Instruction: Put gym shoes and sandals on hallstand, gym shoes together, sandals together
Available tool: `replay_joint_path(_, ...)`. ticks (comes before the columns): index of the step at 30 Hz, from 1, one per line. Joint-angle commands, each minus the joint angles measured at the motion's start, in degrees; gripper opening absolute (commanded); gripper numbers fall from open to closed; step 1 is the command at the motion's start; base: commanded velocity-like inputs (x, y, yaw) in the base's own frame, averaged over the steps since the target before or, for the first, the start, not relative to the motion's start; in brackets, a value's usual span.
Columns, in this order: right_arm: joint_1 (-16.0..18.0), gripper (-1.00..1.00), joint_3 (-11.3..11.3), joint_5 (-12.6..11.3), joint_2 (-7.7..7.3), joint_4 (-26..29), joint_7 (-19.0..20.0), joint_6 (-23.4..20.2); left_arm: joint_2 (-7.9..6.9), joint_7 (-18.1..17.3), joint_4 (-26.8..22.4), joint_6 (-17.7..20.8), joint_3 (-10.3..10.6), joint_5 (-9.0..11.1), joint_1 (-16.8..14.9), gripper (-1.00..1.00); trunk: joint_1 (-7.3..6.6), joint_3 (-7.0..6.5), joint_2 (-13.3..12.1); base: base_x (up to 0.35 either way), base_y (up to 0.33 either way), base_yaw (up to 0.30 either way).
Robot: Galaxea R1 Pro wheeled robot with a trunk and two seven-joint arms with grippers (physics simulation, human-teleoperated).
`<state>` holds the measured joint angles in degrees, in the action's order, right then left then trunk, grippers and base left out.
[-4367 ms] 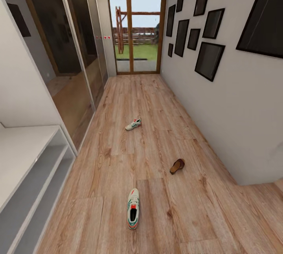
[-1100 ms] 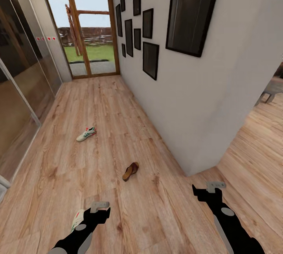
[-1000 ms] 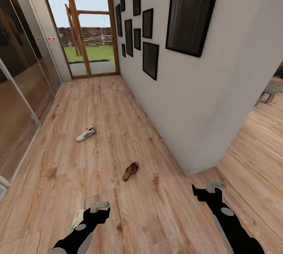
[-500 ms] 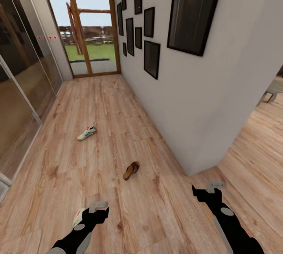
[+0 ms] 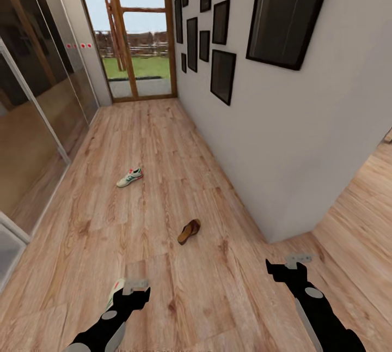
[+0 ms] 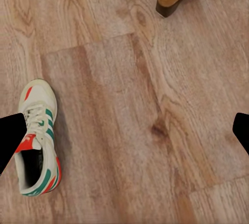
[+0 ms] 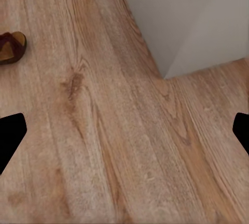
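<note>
Two gym shoes lie on the corridor floor (image 5: 163,145): the near gym shoe (image 5: 115,290) just beside the left pincer (image 5: 137,290), the far gym shoe (image 5: 129,177) mid-corridor. One sandal (image 5: 189,231) lies between them, nearer the white wall (image 5: 305,139). Left pincer and right pincer (image 5: 291,265) are both released, fingers spread, grasping nothing.

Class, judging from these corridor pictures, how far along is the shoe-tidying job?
Done: nothing; near gym shoe, far gym shoe and one sandal lie on the corridor floor. In hand: nothing; left gripper hangs open above the near shoe, right gripper open. Left: all racking.
</note>
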<state>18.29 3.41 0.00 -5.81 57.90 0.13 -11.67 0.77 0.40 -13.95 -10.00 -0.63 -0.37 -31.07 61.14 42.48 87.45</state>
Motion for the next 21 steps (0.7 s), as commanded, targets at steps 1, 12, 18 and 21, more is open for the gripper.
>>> replay_joint_path(1,0.01,1.0,0.02,0.0,-0.01,0.1,0.01,-0.33,0.02,0.04,0.06,-0.2,-0.06,-0.04,-0.04,1.0,0.22,0.31,0.44,0.0,0.0,0.147)
replay_joint_path(12,0.0,1.0,0.02,0.0,0.01,0.09,0.04,-0.37,-0.32,0.12,0.06,-0.21,-0.07,0.24,-0.04,1.0,2.64,3.16,4.85,0.0,0.0,0.103)
replay_joint_path(18,0.02,1.0,0.02,0.0,0.01,0.1,0.04,-0.37,-0.52,0.13,0.06,-0.27,-0.1,0.39,-0.04,1.0,3.96,4.77,7.26,0.0,0.0,0.012)
replay_joint_path(21,0.02,1.0,0.02,0.0,0.01,0.1,0.04,-0.37,-0.97,0.13,0.06,-0.31,-0.12,0.49,-0.03,1.0,4.61,5.58,8.46,0.0,0.0,0.002)
